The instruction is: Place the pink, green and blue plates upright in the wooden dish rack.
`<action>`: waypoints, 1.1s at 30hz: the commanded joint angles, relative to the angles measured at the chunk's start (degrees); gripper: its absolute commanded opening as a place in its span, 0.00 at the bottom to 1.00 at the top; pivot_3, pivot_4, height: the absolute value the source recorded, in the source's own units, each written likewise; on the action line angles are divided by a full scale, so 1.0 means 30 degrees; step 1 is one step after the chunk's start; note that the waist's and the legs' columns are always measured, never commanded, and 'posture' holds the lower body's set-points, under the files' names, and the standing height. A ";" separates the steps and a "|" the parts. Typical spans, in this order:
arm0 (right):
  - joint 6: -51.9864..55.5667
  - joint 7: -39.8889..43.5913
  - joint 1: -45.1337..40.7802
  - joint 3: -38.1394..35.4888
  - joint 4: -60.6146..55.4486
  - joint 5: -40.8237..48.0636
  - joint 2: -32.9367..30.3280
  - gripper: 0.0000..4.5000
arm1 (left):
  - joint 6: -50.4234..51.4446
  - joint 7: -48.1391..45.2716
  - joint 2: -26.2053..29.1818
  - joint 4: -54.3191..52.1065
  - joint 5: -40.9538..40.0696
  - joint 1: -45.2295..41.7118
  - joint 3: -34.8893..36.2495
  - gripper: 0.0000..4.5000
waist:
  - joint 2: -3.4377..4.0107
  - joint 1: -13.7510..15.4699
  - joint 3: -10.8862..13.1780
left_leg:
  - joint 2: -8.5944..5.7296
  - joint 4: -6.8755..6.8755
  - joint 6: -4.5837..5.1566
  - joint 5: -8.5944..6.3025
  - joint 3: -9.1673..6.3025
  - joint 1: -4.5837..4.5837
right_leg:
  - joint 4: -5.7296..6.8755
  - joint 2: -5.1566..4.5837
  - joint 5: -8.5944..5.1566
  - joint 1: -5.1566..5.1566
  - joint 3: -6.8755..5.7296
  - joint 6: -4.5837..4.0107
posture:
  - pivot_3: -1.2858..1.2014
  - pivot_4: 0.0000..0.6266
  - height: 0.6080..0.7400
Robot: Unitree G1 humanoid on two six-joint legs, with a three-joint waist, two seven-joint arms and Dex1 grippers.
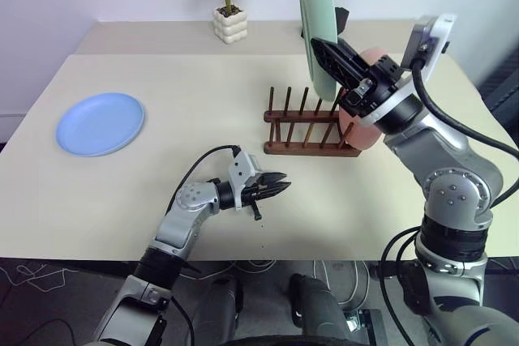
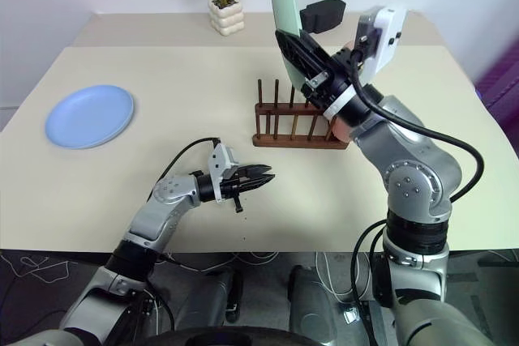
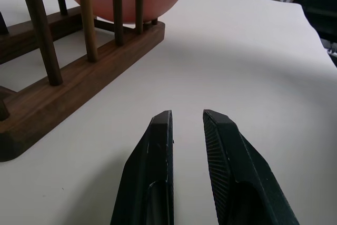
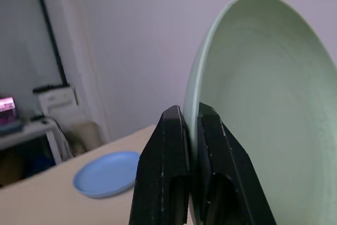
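Your left gripper point(image 1: 277, 187) waits low, a little open, holding nothing. Your right gripper point(image 4: 190, 130) pinches the round pale-green plate point(image 1: 317, 22) upright. Next, lower it between the dark wooden dish rack's point(image 1: 312, 137) thin pegs, beside the pink plate point(image 1: 357, 129).

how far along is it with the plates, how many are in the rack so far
One of three looks done: the pink plate stands upright at the right end of the wooden dish rack. In hand: the right gripper pinches the green plate on edge, raised above the rack. Left: slotting the green one in, then the blue plate, lying flat on the table's left side. The left gripper holds nothing.
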 commanded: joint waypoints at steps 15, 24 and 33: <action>0.0183 -0.4401 0.0742 -0.2172 0.1740 0.4314 0.1839 0.01 | -0.0034 -0.0044 0.0130 -0.0805 -0.0366 -0.0033 0.0279 0.21 | 0.0004 -0.0081 0.0000 | 0.0007 -0.0001 0.0001 0.0000 0.0002 0.0000 | 0.0012 0.0029 0.0000 -0.0008 0.0001 0.0001 | 0.52 0.24 0.98; 0.0101 -0.5079 0.0727 -0.2426 0.2503 0.5044 0.1808 0.01 | -0.0031 0.0006 0.0173 -0.0836 -0.0358 0.0022 0.0328 0.21 | 0.0005 -0.0110 0.0001 | 0.0007 -0.0002 0.0002 0.0000 0.0003 0.0000 | 0.0012 0.0032 -0.0001 -0.0009 0.0001 0.0002 | 0.52 0.24 0.98; 0.0056 -0.5002 0.0667 -0.2205 0.2297 0.4594 0.1402 0.88 | -0.0076 0.0016 0.0150 -0.0826 -0.0355 0.0013 0.0317 0.21 | 0.0005 -0.0112 0.0001 | 0.0010 -0.0003 0.0003 -0.0001 0.0002 -0.0001 | 0.0009 0.0034 -0.0002 -0.0009 0.0001 0.0001 | 0.52 0.24 0.98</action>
